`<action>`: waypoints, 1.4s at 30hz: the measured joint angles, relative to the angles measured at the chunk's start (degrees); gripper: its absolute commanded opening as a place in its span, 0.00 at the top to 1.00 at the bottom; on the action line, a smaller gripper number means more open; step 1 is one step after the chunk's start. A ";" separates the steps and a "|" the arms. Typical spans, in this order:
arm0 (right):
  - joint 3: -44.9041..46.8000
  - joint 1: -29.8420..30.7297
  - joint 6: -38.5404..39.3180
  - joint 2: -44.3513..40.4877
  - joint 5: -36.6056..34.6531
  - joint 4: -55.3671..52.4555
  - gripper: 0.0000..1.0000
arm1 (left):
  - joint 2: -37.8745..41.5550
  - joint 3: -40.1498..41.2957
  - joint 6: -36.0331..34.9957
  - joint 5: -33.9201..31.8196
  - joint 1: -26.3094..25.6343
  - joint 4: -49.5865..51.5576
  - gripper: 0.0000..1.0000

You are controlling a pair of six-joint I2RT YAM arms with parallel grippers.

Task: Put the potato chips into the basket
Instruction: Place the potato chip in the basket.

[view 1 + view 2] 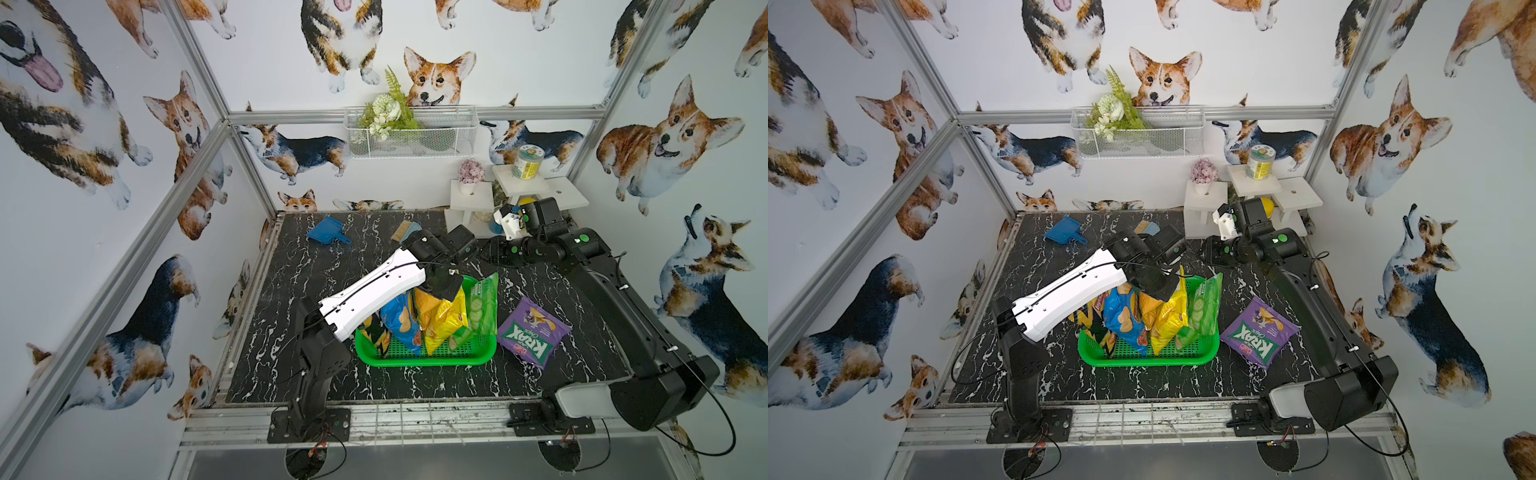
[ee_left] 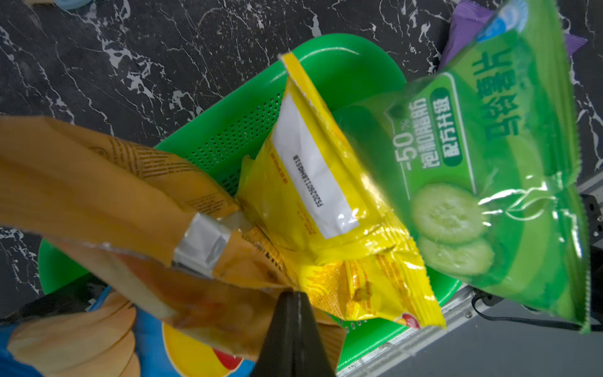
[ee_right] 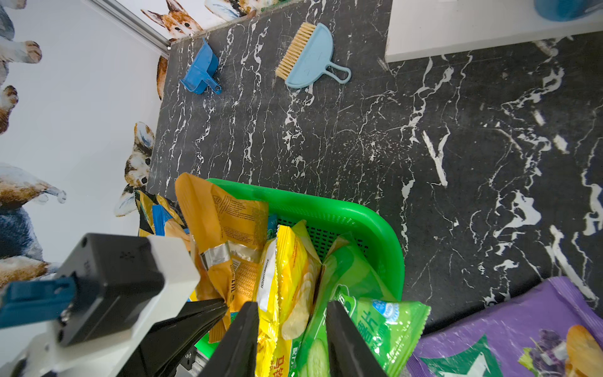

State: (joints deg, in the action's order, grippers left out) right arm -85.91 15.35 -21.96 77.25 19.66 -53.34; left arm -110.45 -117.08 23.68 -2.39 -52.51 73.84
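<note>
Found the green basket on the black marbled surface, toward the near middle. Counted five bags standing on edge inside it, from left to right in both top views: black-and-yellow bag, blue bag, orange bag, yellow bag, green bag. Noted the green bag leaning against the basket's right-hand wall, top edge rising above the rim. Located the sixth, the purple Krax bag, outside the basket, lying flat on the surface just to its right; cannot tell whether touching or apart. Confirmed the left claw closed, pinching an edge of the orange bag above the basket, with the blue bag just beside. Observed the right claw with jaws standing apart, yellow and green bags showing between the fingers in the right wrist view; cannot tell whether pressing on them or merely poised over them. Logged, well apart at the far end of the surface, a blue dustpan and a small brush, lying near each other but not touching.
</note>
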 measured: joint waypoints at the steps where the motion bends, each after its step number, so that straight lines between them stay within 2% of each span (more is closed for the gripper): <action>1: 0.00 0.00 0.02 0.00 -0.11 -0.04 0.60 | 0.59 0.59 0.02 0.28 0.28 -0.15 0.97; 2: 0.00 0.00 0.02 0.02 -0.11 -0.04 0.60 | 1.22 1.01 0.07 0.70 0.68 -0.33 0.92; 3: 0.00 -0.02 0.02 0.07 -0.11 -0.04 0.60 | 1.75 1.25 0.07 1.07 1.14 -0.48 0.83; 4: 0.00 -0.04 0.04 0.15 -0.11 -0.04 0.60 | 2.27 1.29 0.17 1.16 1.55 -0.61 0.69; 5: 0.00 -0.04 0.04 0.35 -0.11 -0.04 0.60 | 2.84 1.18 0.26 1.14 1.95 -0.92 0.50; 6: -0.02 -0.09 0.04 0.57 -0.11 -0.04 0.60 | 3.61 0.76 0.70 1.14 2.40 -1.27 0.38; 8: -0.13 -0.15 0.02 0.94 -0.17 -0.04 0.60 | 5.18 -0.76 1.49 0.90 3.39 -2.05 0.26; 11: -0.31 -0.52 -0.20 0.94 -1.86 0.20 0.56 | 8.13 -2.89 3.30 -0.22 5.46 -4.42 0.24; 15: 2.03 -2.14 -1.75 -1.07 -4.98 2.86 0.43 | 10.99 -2.67 4.09 -0.59 8.70 -8.09 0.24; 18: 5.64 -5.75 -3.32 -3.63 -6.23 5.88 0.40 | 11.47 -0.87 4.81 -0.44 10.34 -10.14 0.24; 24: 16.90 -19.52 -7.10 -6.58 -5.64 10.95 0.40 | 10.54 0.02 5.14 0.85 10.54 -14.80 0.23; 26: 19.63 -22.03 -8.11 -6.73 -6.14 11.21 0.39 | 9.99 -0.39 5.11 0.87 10.67 -16.50 0.23; 33: 26.10 -25.40 -9.35 -5.70 -10.69 15.17 0.39 | 9.46 -1.73 4.66 1.90 11.67 -23.21 0.23; 37: 27.32 -25.92 -9.03 -0.85 -11.61 17.29 0.42 | 9.57 -0.79 4.39 2.97 12.55 -27.06 0.23; 42: 24.52 -25.97 -4.11 8.83 -14.14 16.90 0.46 | 10.19 2.71 3.87 5.55 15.04 -30.32 0.24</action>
State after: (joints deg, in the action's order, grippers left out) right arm -61.39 -10.61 -26.06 86.08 5.52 -36.45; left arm -100.27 -114.37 27.55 3.16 -37.47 43.53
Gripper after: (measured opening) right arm 0.541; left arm 0.764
